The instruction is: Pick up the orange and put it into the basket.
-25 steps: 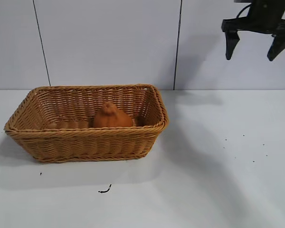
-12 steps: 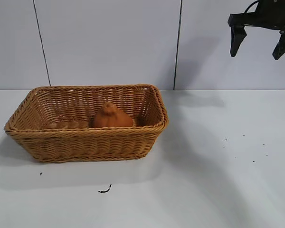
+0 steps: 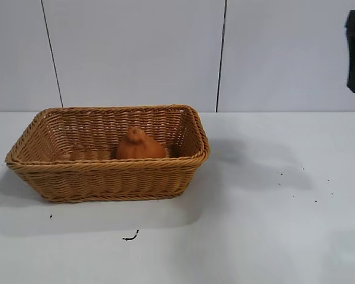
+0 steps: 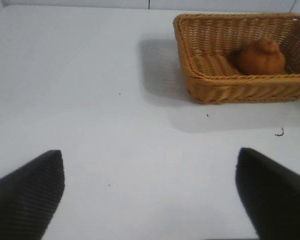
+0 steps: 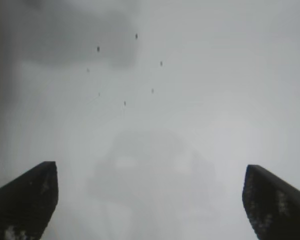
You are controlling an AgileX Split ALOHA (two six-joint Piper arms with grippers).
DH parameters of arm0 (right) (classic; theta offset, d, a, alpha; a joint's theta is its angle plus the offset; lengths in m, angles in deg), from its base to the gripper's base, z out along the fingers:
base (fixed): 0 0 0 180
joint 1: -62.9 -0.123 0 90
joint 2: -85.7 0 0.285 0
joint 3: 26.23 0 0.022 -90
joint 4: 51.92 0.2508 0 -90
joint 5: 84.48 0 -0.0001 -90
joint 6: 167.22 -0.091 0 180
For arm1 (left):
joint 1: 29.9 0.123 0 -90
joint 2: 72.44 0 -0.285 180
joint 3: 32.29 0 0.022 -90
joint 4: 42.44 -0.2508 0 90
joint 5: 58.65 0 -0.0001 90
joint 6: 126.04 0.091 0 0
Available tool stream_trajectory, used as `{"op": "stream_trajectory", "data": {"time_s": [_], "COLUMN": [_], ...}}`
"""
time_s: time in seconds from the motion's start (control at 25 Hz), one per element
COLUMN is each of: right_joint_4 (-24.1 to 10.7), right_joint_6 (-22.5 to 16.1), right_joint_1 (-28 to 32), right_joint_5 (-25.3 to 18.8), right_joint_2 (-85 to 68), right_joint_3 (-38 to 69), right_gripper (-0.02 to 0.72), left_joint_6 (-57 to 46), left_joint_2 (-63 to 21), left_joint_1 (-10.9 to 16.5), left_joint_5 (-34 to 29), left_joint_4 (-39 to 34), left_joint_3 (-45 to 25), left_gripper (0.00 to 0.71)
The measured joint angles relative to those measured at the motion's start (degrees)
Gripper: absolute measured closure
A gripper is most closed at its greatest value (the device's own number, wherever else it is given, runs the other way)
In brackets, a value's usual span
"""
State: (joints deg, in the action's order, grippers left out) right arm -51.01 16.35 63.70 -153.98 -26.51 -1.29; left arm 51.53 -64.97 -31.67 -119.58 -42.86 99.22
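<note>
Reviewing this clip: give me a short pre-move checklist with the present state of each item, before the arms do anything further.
1. The orange is inside the basket: ok.
2. Orange upright, knob on top: ok.
3. Basket flat on the table, not tipped: ok.
4. Right gripper open, nothing between its fingers: ok.
5. Left gripper open, holding nothing, away from the basket: ok.
6. Right gripper clear of the basket, high at the exterior view's right edge: ok.

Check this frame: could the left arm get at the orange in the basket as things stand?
Probably yes. The orange sits uncovered in the open-topped basket, and the left gripper is open with only bare table between them. It would have to clear the basket's rim from above.
</note>
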Motion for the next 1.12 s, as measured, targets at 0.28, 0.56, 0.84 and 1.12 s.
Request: {"op": "stream_trajectory", "data": {"time_s": [0.28,0.56,0.84,1.12], "right_joint_4": [1.0,1.5,3.2,3.4], "right_joint_6": [0.0,0.0,0.0,0.0], "right_joint_1": [0.0,0.0,0.0,0.0], "right_joint_5": [7.6,10.0,11.0,11.0], "right_joint_2": [-26.0,-47.1,-59.8,-60.2], "right_joint_3": [14.8,23.9,24.0,24.1], "right_gripper": [0.01,0.01,0.01,0.01], "left_joint_6": [0.0,0.0,0.0,0.0], "left_joint_2": [0.0,0.0,0.0,0.0], "left_joint_1": [0.0,0.0,0.0,0.0], "left_joint_5": [0.0,0.0,0.0,0.0], "left_joint_4": [0.0,0.0,0.0,0.0], "left_joint_3": [0.0,0.0,0.0,0.0], "left_gripper": [0.044,0.044,0.044,0.044]}}
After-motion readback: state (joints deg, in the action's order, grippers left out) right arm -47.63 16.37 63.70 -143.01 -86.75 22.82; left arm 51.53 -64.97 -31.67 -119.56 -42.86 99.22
